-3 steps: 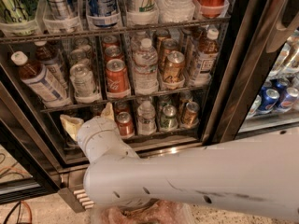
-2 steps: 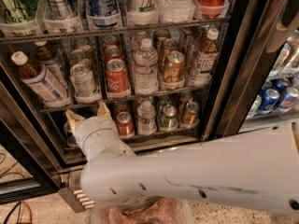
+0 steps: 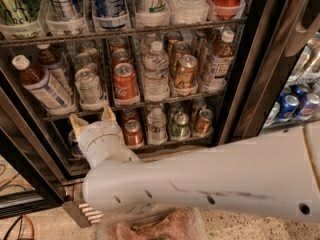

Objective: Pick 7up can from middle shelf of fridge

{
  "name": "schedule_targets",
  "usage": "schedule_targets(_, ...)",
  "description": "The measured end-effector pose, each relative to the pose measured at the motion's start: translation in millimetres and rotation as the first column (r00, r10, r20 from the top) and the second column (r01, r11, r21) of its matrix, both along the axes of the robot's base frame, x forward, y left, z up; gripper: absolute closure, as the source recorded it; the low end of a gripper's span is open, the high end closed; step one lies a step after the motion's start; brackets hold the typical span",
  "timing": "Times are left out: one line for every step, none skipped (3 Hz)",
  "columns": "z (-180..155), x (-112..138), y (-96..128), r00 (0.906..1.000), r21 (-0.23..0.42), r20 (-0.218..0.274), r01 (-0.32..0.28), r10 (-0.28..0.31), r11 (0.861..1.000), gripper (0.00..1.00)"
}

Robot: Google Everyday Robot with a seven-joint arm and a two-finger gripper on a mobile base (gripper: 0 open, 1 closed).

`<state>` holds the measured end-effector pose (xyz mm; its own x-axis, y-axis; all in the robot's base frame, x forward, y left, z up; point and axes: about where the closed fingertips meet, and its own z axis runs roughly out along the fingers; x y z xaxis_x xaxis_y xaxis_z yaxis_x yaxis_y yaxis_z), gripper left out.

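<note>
The fridge point(image 3: 260, 84) filled the view, with the arm point(image 3: 210, 176) crossing below it. On the middle shelf point(image 3: 165, 103) the 7up can point(image 3: 90, 86) sat at the front, at nine o'clock from a red can point(image 3: 125, 81). The pincer point(image 3: 92, 120), spread and empty, hung just under the 7up can at six o'clock. Rising from there, it would likely strike the rack edge or nudge the red can.

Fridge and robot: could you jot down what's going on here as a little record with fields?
fridge: black-framed, racks full of drinks
middle shelf: bottles and cans in rows
7up can: upright on that shelf, left of the red can, not held
pincer: open, tips pointing up, just below the 7up can
arm: white, crossing the lower part of the view
</note>
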<state>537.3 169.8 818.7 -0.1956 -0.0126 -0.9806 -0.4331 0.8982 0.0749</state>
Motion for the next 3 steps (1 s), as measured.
schedule_targets(3.7, 5.9, 6.3, 0.9997, -0.012, 0.019, -0.012, 0.013, 1.0, 0.39)
schedule_targets(9.1, 24.2, 13.0, 0.999, -0.018, 0.04, -0.02, 0.021, 1.0, 0.49)
schedule_targets(9.2, 30.6, 17.1, 0.9988, -0.018, 0.04, -0.028, 0.029, 0.999, 0.48)
